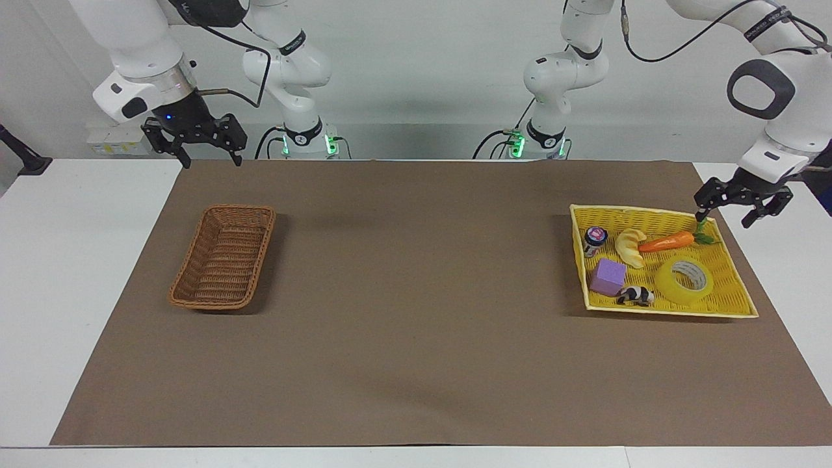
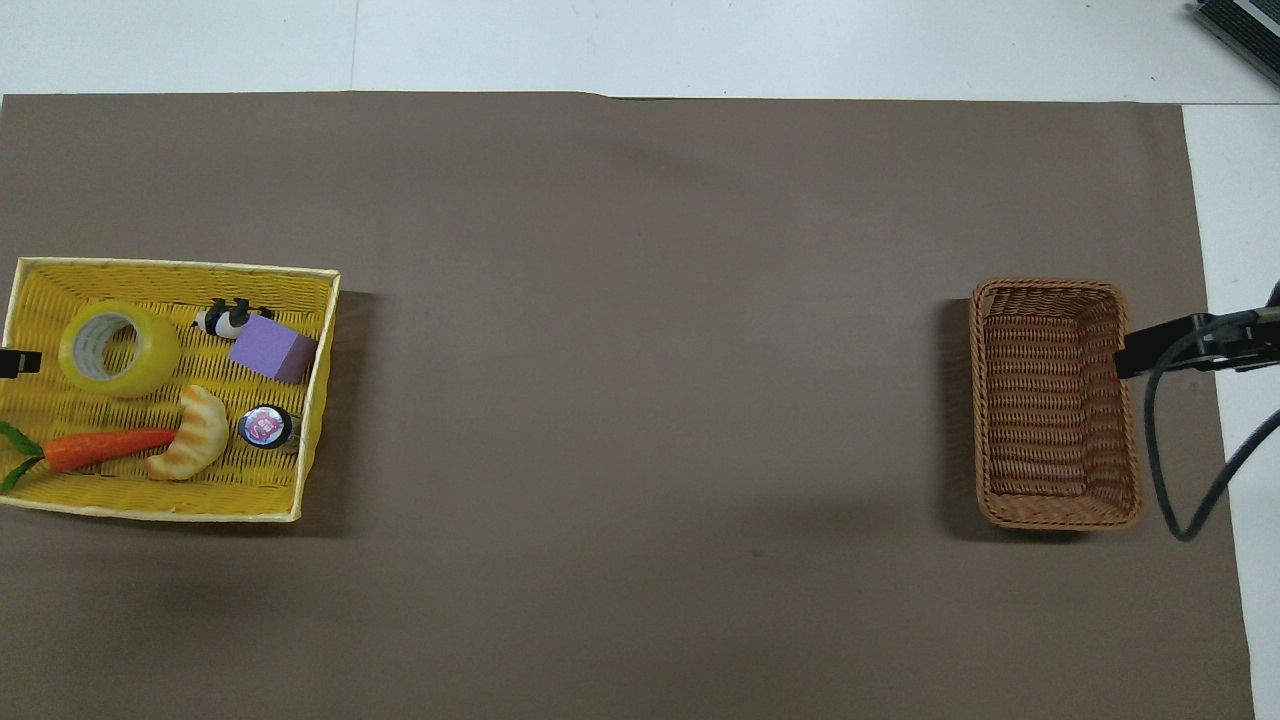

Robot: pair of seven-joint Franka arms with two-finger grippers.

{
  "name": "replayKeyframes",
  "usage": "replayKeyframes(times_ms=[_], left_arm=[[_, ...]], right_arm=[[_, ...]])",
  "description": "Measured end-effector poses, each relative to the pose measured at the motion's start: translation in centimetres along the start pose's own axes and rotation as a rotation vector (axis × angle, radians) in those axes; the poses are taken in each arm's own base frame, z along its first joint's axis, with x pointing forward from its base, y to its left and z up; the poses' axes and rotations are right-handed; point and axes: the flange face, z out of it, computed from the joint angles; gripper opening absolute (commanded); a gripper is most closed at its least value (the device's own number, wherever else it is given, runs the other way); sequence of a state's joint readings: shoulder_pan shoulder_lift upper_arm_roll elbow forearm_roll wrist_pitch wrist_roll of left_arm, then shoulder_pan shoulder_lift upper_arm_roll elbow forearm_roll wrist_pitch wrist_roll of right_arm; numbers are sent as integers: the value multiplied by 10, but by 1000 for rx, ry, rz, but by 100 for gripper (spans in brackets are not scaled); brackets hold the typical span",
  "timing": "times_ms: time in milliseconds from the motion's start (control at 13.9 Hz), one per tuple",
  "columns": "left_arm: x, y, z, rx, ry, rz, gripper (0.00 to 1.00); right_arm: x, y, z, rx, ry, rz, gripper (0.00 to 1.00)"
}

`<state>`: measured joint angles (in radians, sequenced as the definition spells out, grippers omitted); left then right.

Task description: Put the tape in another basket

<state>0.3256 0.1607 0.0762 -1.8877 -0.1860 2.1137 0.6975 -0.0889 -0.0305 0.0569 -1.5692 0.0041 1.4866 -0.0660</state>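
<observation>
The tape (image 1: 684,281) (image 2: 118,348), a yellow roll with a pale core, lies flat in the bright yellow basket (image 1: 650,210) (image 2: 170,266) at the left arm's end of the table. The brown wicker basket (image 1: 224,257) (image 2: 1055,400) stands empty at the right arm's end. My left gripper (image 1: 725,218) is open and empty in the air over the yellow basket's rim by the carrot's leaves, apart from the tape. Only its tip (image 2: 15,362) shows in the overhead view. My right gripper (image 1: 211,159) is open and empty, raised over the mat's edge near the brown basket.
The yellow basket also holds an orange carrot (image 1: 666,242), a croissant toy (image 1: 630,247), a purple cube (image 1: 608,276), a black-and-white animal figure (image 1: 636,296) and a small jar (image 1: 595,239). A brown mat (image 1: 416,325) covers the table between the baskets.
</observation>
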Motion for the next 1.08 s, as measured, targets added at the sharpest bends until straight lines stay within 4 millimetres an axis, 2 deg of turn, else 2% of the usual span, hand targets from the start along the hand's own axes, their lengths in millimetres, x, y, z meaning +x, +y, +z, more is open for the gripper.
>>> replayKeyframes(times_ms=[216,505,865,938,1082], left_arm=[[-1,-9,25,-11,-7,-14,100],[4,-11,50,17,27,-19,100],[13,-10,90,20,66,-60,100],[12,-11,99,12,59,-70,93],[11,-12,109,-1,58,-88,43]], right_arm=[[0,-8,0,1,0,-16,100],[4,-46,1,-3,25,-86,100],[6,-46,22,1,-3,-87,100],[5,-45,26,4,-10,-84,100],[3,-45,29,23,-17,-80,100]])
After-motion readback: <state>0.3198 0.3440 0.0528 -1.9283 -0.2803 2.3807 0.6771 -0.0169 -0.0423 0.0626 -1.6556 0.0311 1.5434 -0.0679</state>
